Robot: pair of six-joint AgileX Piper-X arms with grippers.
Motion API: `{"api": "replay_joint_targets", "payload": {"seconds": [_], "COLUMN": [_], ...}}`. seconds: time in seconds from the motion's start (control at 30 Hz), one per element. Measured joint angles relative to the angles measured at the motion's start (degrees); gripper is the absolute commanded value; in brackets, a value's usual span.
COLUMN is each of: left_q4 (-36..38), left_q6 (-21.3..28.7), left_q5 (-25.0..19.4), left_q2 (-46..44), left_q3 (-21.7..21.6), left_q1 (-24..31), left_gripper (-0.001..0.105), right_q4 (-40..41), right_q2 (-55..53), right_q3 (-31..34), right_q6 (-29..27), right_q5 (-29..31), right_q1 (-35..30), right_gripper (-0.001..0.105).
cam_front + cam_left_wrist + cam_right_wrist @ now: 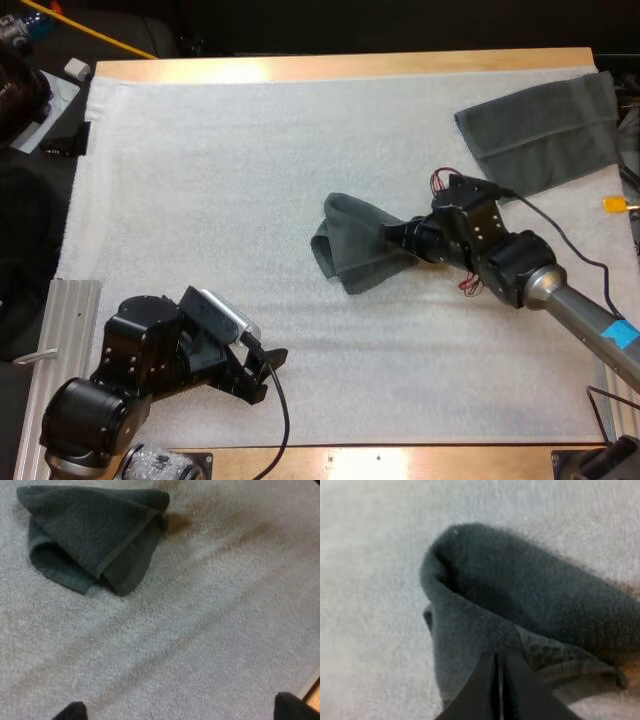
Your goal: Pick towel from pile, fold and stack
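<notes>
Nearest me, my left gripper (pixel 262 368) hangs low over the white mat (pixel 250 180) at the near left. Its fingers stand wide apart and hold nothing. A ribbed metal plate (pixel 70 310) lies just beside that arm, off the mat's edge.

Mid-table, my right gripper (pixel 497 685) is closed on the crumpled towel (pixel 350 250), pinching a thin layer at its right-hand edge with the fingers almost meeting. The towel sits bunched near the middle of the mat, doubled over itself, with a hemmed border along the side facing my left arm.

I judge it light, soft and limp. It will sag and drag rather than hold a shape, and the terry should grip well. A corner or the hem looks a better hold than the bulk, since a pinch there lets it hang open for folding.

Farther off, a second towel (pixel 545 130) lies spread flat at the far right corner, overhanging the mat.

The mat looks slightly fuzzy, so cloth may cling when slid. The wooden table (pixel 340 66) shows along the far edge.
</notes>
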Motion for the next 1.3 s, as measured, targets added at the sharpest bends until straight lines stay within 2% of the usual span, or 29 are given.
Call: {"api": "replay_joint_targets", "payload": {"seconds": [0.17, 0.2, 0.27, 0.4, 0.43, 0.53, 0.67, 0.7, 0.83, 1.0, 1.13, 1.23, 1.3], "left_q4": [0.0, -0.1, -0.3, -1.5, -1.5, -1.5, -1.6, -1.6, -1.5, -1.5, -1.5, -1.5, -1.5], "left_q6": [0.0, 0.0, 0.0, 0.0, 0.0, 0.0, 0.0, 0.0, 0.0, 0.0, -0.2, -0.4, -0.4], "left_q5": [0.0, 0.0, 0.0, 0.0, 0.0, 0.0, 0.0, 0.0, 0.0, 0.2, 0.8, 1.3, 1.4], "left_q2": [0.0, 0.0, 0.0, 0.0, 0.0, 0.0, 0.0, 0.0, 0.0, 0.0, 0.0, 0.0, 0.0], "left_q3": [0.0, 0.0, 0.0, 0.0, 0.0, 0.0, 0.0, 0.0, 0.0, 0.0, 0.0, 0.0, 0.0], "left_q1": [0.0, 0.0, 0.0, 0.0, 0.0, 0.0, 0.0, 0.0, 0.0, 0.0, 0.0, 0.0, 0.0], "left_gripper": [0.07, 0.07, 0.07, 0.07, 0.07, 0.071, 0.071, 0.071, 0.07, 0.07, 0.07, 0.07, 0.07], "right_q4": [3.2, 4.4, 6.4, 9.7, 10.0, 9.8, 8.5, 6.9, 6.5, 2.3, 0.4, 0.0, 0.0], "right_q2": [0.2, 0.2, 0.6, 1.7, 1.9, 3.2, 5.5, 8.4, 8.4, 11.0, 13.5, 14.7, 15.0], "right_q3": [0.0, 0.0, 0.0, 0.1, 0.1, 0.1, 0.1, 0.5, 0.5, 0.2, -0.3, -1.1, -1.4], "right_q6": [-1.3, -1.8, -2.5, -2.1, -1.7, 1.3, 5.3, 8.3, 10.2, 15.8, 17.9, 18.8, 18.9], "right_q5": [0.0, 0.0, 0.0, 0.5, 0.7, 1.4, 1.6, 1.2, 0.9, -0.2, -0.7, -0.7, -0.7], "right_q1": [0.0, 0.0, 0.0, 0.2, 0.2, 0.2, 0.2, 0.2, -0.1, -0.6, -0.8, -0.9, -0.9], "right_gripper": [0.001, 0.004, 0.019, 0.059, 0.064, 0.062, 0.055, 0.053, 0.053, 0.053, 0.049, 0.039, 0.027]}}
